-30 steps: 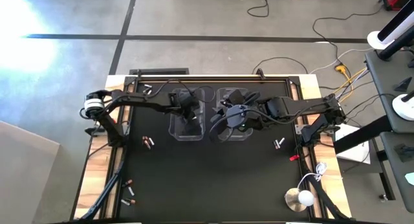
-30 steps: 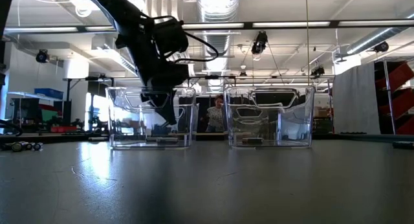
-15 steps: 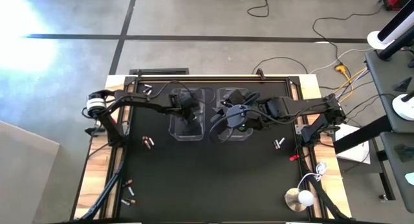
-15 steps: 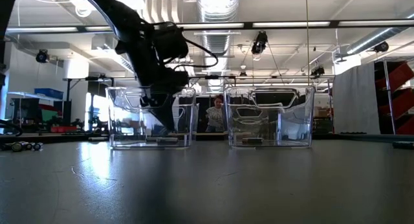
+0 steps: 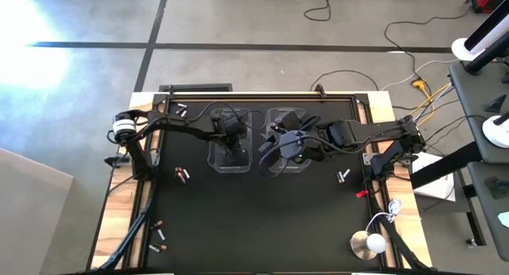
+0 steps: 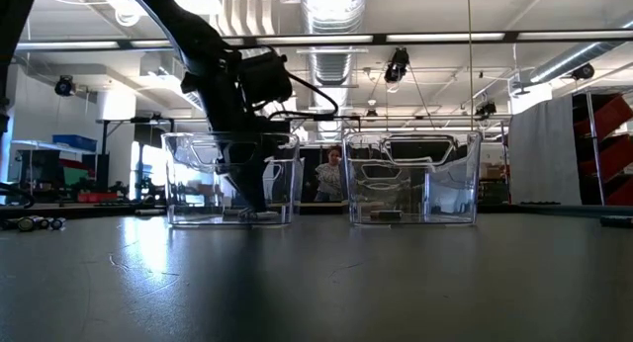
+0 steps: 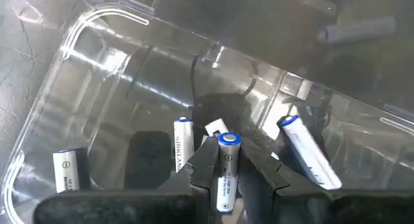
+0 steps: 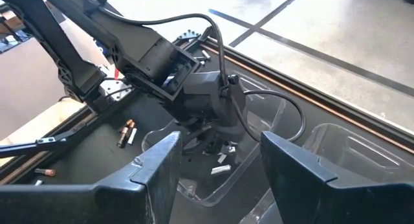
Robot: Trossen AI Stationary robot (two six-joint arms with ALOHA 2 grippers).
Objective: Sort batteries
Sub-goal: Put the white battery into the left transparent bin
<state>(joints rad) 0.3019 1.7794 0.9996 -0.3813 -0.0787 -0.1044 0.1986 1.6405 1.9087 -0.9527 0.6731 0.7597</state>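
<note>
My left gripper (image 7: 226, 175) reaches down inside the left clear bin (image 5: 231, 145) and is shut on a silvery-white battery (image 7: 227, 167). The low view shows its fingers (image 6: 253, 196) close to the bin's floor. Other silvery-white cells (image 7: 65, 170) (image 7: 183, 144) (image 7: 309, 151) lie on that floor. My right gripper (image 8: 220, 179) hovers open over the right clear bin (image 5: 288, 145), looking toward the left arm. A dark cell (image 6: 386, 216) lies in the right bin (image 6: 410, 179). My left gripper pinches the silvery-white battery by its body (image 7: 226, 179) between the two fingers, which lie along it. The fingers come from above, pointing down into the bin. The blue-ringed end (image 7: 229, 141) faces up; whether the lower end touches the floor I cannot tell.
Loose batteries lie on the black mat: a pair left of the bins (image 5: 183, 174), some near the front left (image 5: 159, 231), some at the far left (image 5: 181, 110), and a pair on the right (image 5: 343, 176). A small red clip (image 5: 362, 193) lies near the right edge.
My left gripper has gone down deeper into the left bin, still shut on the battery, so its fingertips now stand close to the bin's floor.
</note>
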